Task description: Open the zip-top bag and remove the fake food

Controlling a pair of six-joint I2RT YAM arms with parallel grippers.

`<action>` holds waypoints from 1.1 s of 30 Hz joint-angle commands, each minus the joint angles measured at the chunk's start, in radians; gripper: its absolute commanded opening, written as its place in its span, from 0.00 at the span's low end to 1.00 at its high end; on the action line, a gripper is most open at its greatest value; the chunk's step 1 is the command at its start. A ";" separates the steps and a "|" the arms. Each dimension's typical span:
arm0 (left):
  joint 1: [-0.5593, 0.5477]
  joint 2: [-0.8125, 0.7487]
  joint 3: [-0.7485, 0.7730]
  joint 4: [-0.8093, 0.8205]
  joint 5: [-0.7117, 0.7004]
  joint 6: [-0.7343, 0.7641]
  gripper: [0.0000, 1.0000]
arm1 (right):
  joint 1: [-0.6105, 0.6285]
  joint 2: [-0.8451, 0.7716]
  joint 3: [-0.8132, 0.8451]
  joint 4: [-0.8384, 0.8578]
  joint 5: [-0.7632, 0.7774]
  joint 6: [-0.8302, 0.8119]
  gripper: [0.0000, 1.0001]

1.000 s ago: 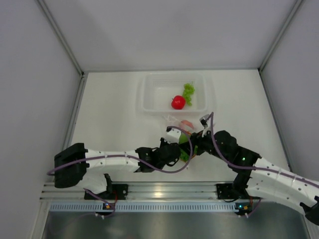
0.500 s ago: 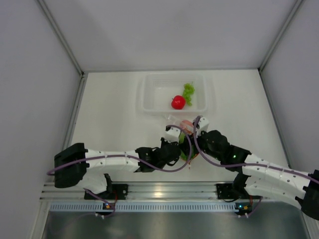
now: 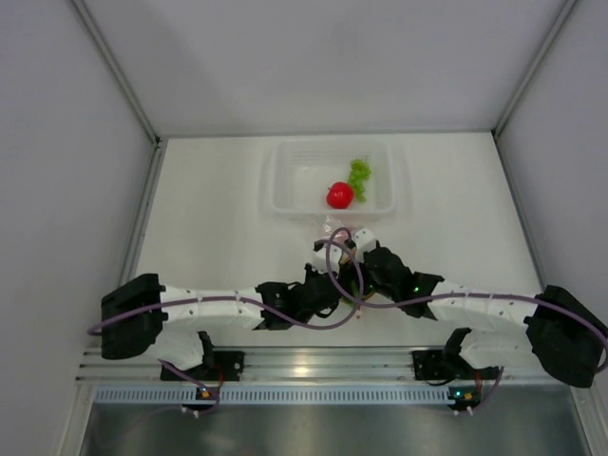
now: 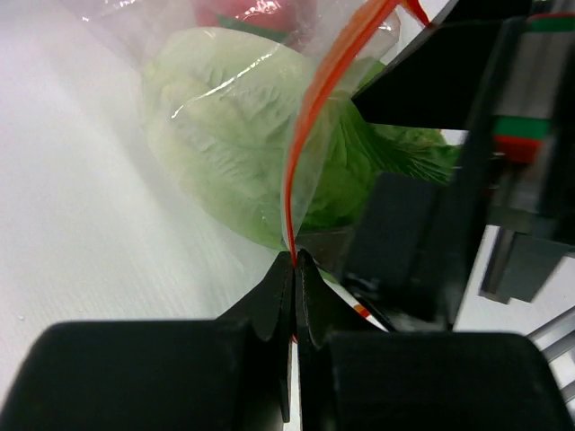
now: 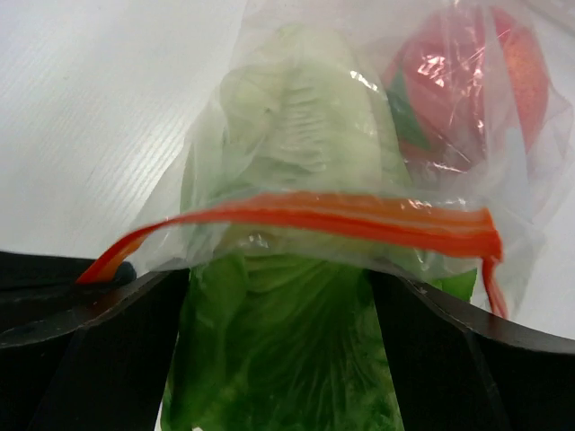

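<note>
My left gripper [image 4: 294, 269] was clamped tight on the orange zip strip [image 4: 310, 117] at one end of the zip-top bag [image 5: 526, 242], which lay on the table [image 3: 209, 228] just in front of the tray [image 3: 281, 180], between the two wrists. The right gripper [image 5: 274, 296] stood spread wide, one finger on each side of the lettuce [image 5: 296, 135], gripping nothing. The mouth was already parted: the lettuce's dark lower leaves poked out under the strip, and the pinkish-red fruit [image 5: 467, 81] sat deeper inside. The tomato [image 3: 340, 195] and grape bunch [image 3: 359, 174] were in the tray.

As I judged it, the step was pulling the lettuce out. I wanted to keep the left pinch firm as an anchor and close the right fingers on the exposed leaves only, below the strip, so no film got trapped. Then a slow draw straight away from the mouth, opposite the left hold. Catching plastic would have dragged the whole bag along
</note>
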 commanded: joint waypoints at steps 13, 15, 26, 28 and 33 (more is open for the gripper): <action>0.004 -0.066 -0.022 0.093 -0.015 -0.045 0.00 | 0.007 0.277 -0.025 0.244 0.089 0.150 0.99; 0.004 -0.073 -0.034 0.100 -0.013 -0.048 0.00 | 0.010 0.317 -0.012 0.252 0.111 0.158 0.96; 0.017 -0.154 -0.105 0.097 -0.041 -0.051 0.00 | 0.023 0.293 -0.018 0.329 0.102 0.167 0.25; 0.021 -0.154 -0.114 0.097 -0.053 -0.039 0.00 | 0.024 0.250 -0.020 0.317 0.086 0.176 0.15; 0.027 -0.129 -0.118 0.085 -0.085 -0.034 0.00 | 0.035 0.143 0.017 0.232 0.057 0.193 0.00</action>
